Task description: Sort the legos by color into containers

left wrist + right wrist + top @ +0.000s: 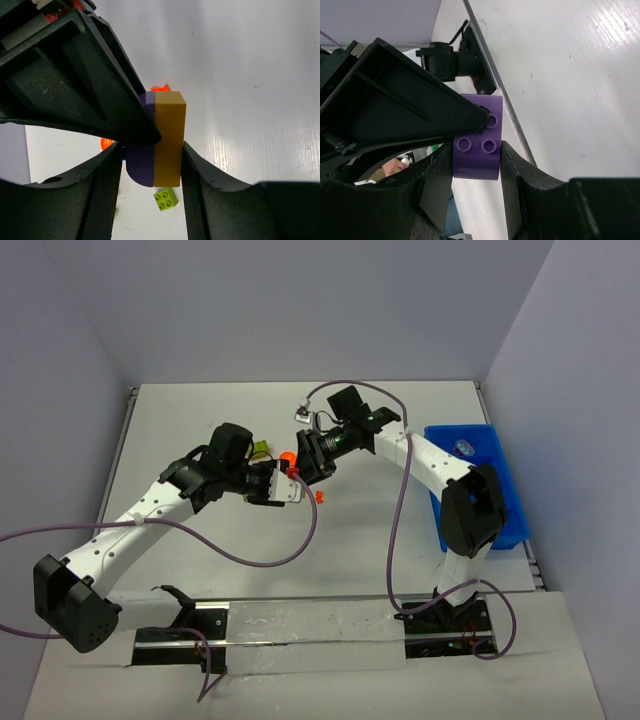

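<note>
- Left pincer (151,150) is closed on a joined pair (161,150), with one finger against its purple brick (140,167) and the other against its yellow brick (169,132).
- Right pincer (476,150) is clamped across the side faces of what is judged to be the same purple brick, its studs facing the right wrist camera.
- The pair is thus held in the air between the two pincers, over the middle of the desk (180,420).
- The pieces are judged light, rigid and smooth-sided. Slipping is the likely risk, not breakage.
- A firm grip on flat opposite faces is advised, clear of the rounded purple edge. The stud joint is expected to resist, so each pincer should take hold of one colour only.
- A lime-green brick (166,199) lies loose on the desk below the pair, and an orange piece (320,496) lies near it.
- The blue tray (508,495) sits at the right edge of the desk, well apart from the held pair.
- The desk is white, smooth and slightly glossy, so dropped pieces may be expected to skid.
- Plain pale walls (300,310) close the desk in on three sides, and purple cables (250,558) trail from both arms.
</note>
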Tool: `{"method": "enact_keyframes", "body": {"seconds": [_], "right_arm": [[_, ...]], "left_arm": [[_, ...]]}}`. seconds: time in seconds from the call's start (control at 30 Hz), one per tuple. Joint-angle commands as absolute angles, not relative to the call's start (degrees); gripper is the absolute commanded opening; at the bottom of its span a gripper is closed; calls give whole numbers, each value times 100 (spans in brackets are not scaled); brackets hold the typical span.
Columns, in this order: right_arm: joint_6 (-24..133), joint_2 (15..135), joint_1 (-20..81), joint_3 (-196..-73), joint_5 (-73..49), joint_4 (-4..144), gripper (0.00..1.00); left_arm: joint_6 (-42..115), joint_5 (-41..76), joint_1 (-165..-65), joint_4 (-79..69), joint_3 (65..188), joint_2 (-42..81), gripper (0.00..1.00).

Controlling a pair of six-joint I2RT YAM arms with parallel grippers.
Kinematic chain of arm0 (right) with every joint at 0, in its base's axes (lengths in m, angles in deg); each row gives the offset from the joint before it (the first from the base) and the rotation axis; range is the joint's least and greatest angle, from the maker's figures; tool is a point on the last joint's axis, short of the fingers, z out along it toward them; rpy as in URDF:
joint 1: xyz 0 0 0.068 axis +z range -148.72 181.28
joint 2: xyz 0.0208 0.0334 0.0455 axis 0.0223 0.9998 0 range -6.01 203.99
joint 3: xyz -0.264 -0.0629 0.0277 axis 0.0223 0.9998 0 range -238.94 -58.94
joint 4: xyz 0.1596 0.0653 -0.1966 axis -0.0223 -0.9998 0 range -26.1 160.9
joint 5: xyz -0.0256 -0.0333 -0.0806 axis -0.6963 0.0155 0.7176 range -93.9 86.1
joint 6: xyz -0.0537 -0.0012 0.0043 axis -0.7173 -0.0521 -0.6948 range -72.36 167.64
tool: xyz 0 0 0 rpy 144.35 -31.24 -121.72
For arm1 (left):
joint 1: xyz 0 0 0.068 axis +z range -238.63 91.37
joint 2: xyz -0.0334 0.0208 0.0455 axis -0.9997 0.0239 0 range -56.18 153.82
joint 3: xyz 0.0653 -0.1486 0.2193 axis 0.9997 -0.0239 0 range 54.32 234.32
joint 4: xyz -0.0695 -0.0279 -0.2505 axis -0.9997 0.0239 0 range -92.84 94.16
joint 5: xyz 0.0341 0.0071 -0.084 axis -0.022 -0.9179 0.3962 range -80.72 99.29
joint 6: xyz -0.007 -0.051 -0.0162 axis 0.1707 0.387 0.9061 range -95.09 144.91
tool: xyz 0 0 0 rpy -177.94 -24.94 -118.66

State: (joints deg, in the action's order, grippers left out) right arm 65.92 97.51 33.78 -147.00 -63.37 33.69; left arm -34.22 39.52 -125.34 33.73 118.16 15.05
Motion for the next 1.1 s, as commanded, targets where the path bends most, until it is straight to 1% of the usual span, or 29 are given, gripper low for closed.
{"method": "enact_keyframes", "body": {"seconds": [0.0,0.1,0.2,0.27,0.3,0.33,0.37,0.4,0.43,0.5,0.53,0.57,0.6,0.63,0.73,0.83,0.9,0.93,0.97,1.0,1.07], "right_arm": [[6711,9708,3300,-14714,-6604,3759,48],[6747,9677,3260,-14692,-6608,3782,46],[6749,9655,3248,-14689,-6620,3794,41],[6741,9645,3248,-14673,-6597,3794,29],[6740,9637,3248,-14665,-6605,3797,20],[6731,9625,3248,-14657,-6609,3812,15],[6723,9602,3247,-14656,-6585,3812,6],[6713,9593,3239,-14648,-6570,3812,0],[6689,9574,3238,-14640,-6578,3812,0],[6679,9522,3203,-14638,-6576,3821,0],[6669,9494,3194,-14621,-6561,3829,0],[6643,9450,3184,-14613,-6570,3829,0],[6623,9402,3150,-14606,-6584,3829,0],[6605,9392,3115,-14590,-6580,3836,0],[6483,9204,2911,-14513,-6552,3833,0],[6369,9035,2528,-14500,-6487,3906,0],[6495,8884,2226,-14524,-6489,4205,0],[6504,8873,2211,-14525,-6497,4224,0],[6602,8783,2060,-14548,-6499,4648,0],[6723,8738,1968,-14581,-6499,4836,0],[6990,8659,1803,-14588,-6640,5228,0]], "left_arm": [[-3380,4128,-12607,3258,11831,1515,2],[-3380,4119,-12607,3263,11813,1514,2],[-3387,4119,-12607,3256,11803,1519,2],[-3371,4119,-12607,3249,11794,1510,3],[-3368,4118,-12607,3250,11787,1512,4],[-3352,4109,-12607,3258,11784,1515,9],[-3345,4101,-12607,3258,11769,1493,14],[-3343,4101,-12607,3258,11769,1492,19],[-3327,4101,-12608,3268,11760,1484,29],[-3286,4101,-12615,3293,11752,1475,44],[-3210,4090,-12607,3293,11752,1465,73],[-3159,4055,-12607,3291,11752,1447,87],[-3029,4021,-12607,3263,11752,1420,97],[-2863,4014,-12607,3223,11759,1414,99],[-2090,3951,-12403,2956,11878,1270,99],[-494,4347,-11692,2446,12042,1159,99],[811,4862,-11099,2244,12266,1173,99],[873,4892,-11069,2238,12347,1214,99],[1607,5414,-10616,2155,12441,1334,99],[2583,6154,-10416,2022,12447,1419,99],[3667,6812,-10268,1276,12288,1656,99]]}}
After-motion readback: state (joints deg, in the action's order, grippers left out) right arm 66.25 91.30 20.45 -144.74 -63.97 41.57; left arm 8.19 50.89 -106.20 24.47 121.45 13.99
